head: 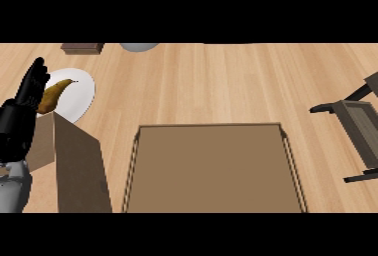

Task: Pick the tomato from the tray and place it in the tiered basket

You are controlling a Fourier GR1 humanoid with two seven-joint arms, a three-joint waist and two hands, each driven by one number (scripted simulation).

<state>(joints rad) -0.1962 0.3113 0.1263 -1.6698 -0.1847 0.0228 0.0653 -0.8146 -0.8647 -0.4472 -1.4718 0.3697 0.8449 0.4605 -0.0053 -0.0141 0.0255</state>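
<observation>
Where tray (214,170) lies bare, banana (55,95) on plate (80,97).

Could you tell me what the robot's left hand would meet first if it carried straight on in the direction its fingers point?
The left hand points up the view, along the counter's left edge. Nothing lies in that line as shown; the banana and white plate sit just to its right. Depth is unclear.

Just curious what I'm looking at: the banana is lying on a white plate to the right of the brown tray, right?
Not quite. The head view shows the banana on the white plate to the left of the brown tray, near the left hand, not to its right.
</observation>
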